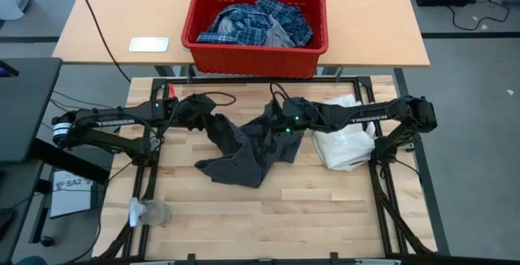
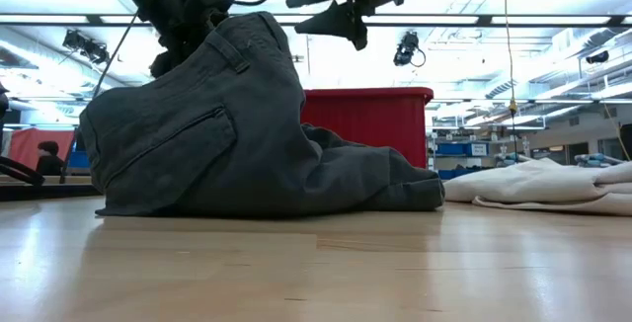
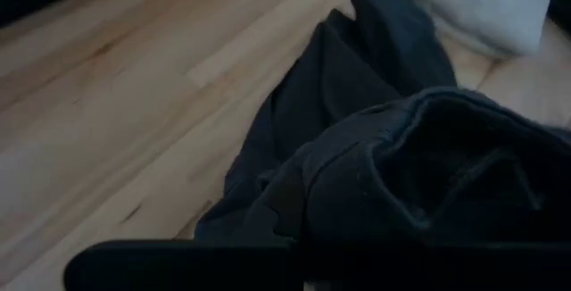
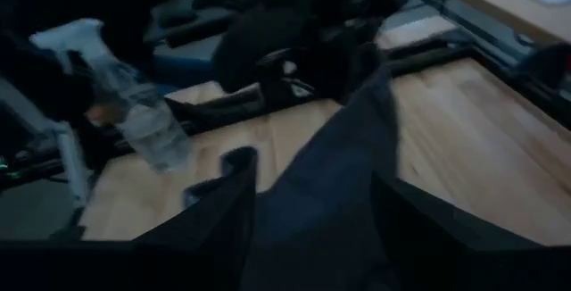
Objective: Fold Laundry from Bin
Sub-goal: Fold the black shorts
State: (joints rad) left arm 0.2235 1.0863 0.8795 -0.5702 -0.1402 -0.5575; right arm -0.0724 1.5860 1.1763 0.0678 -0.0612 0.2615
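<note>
The left hand [image 1: 188, 112] grips an end of the dark grey trousers [image 1: 244, 147], lifting it off the tabletop [image 1: 268, 216]; the right hand hangs part open above them. Nearby lie a white bag [image 1: 345, 143] and spray bottle [image 1: 146, 212]. The plaid shirt [image 1: 256, 21] fills the red bin [image 1: 256, 54].

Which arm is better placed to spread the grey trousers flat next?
Left. The left gripper already holds the dark grey trousers raised by the waistband; the right gripper hangs over their other edge.
</note>
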